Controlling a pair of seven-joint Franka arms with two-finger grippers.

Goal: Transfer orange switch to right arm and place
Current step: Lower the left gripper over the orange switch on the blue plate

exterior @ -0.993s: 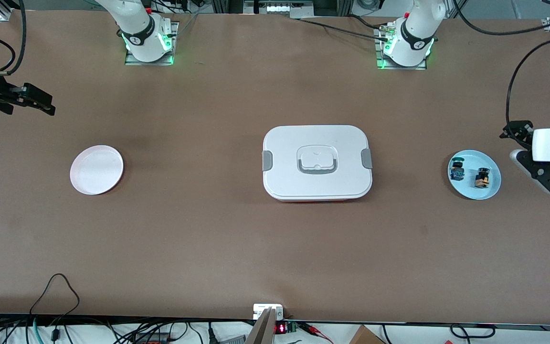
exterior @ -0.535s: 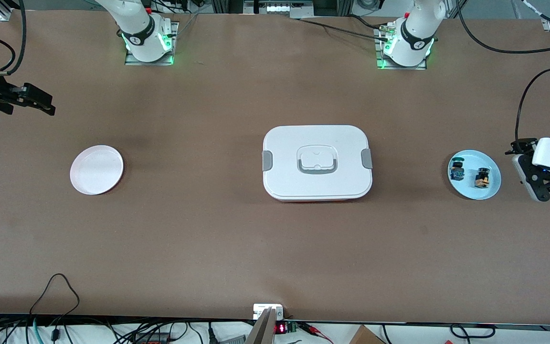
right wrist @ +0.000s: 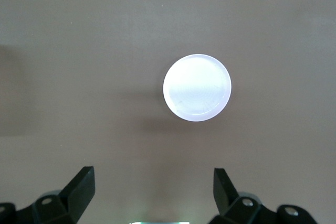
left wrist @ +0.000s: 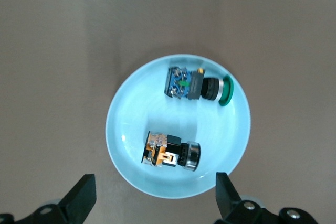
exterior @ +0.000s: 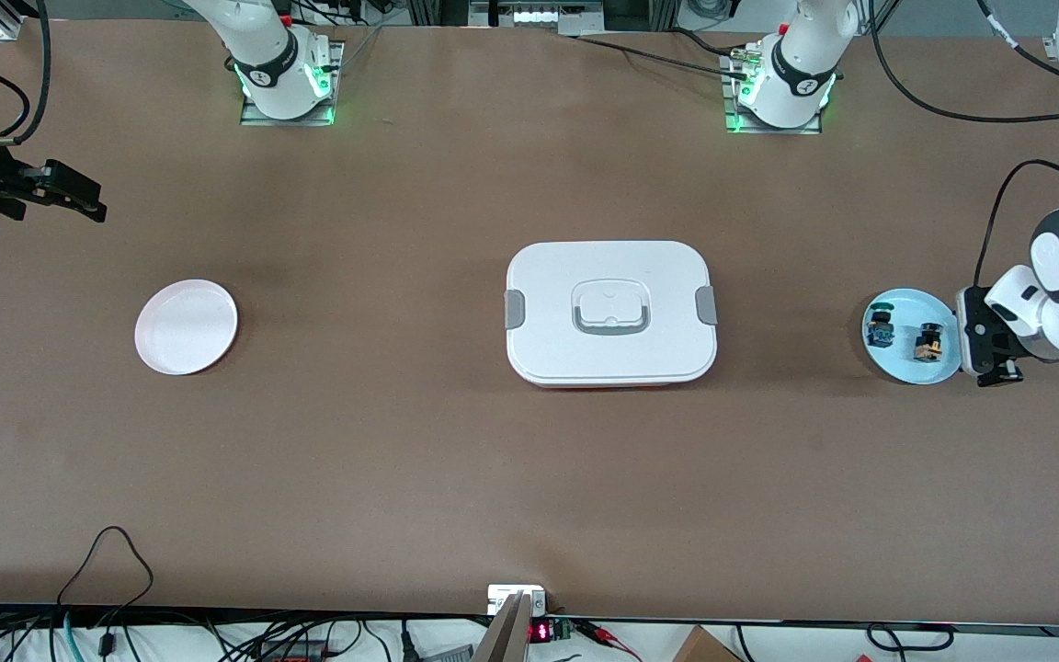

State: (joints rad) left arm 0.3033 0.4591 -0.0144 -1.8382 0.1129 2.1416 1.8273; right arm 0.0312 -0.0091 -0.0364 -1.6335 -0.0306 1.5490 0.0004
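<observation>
Step in hand, as I judge it: approach before pickup. The left gripper is hovering at the right edge of the front frame, over the table just beside the round pale-blue plate, jaws spread wide and holding nothing.

The small black push-button switch with the orange body is lying on its side in that plate, low in the left wrist frame. The black switch with blue and green parts is lying apart from it on the same plate.

Next move probably calls for centring over the orange one, descending, and closing without nudging its neighbour.

The right gripper is waiting, fingers spread and empty, above the table near the round white plate at frame left.

The brown matte tabletop is carrying a white lidded rectangular box at centre. Cables are trailing along the lower edge.
</observation>
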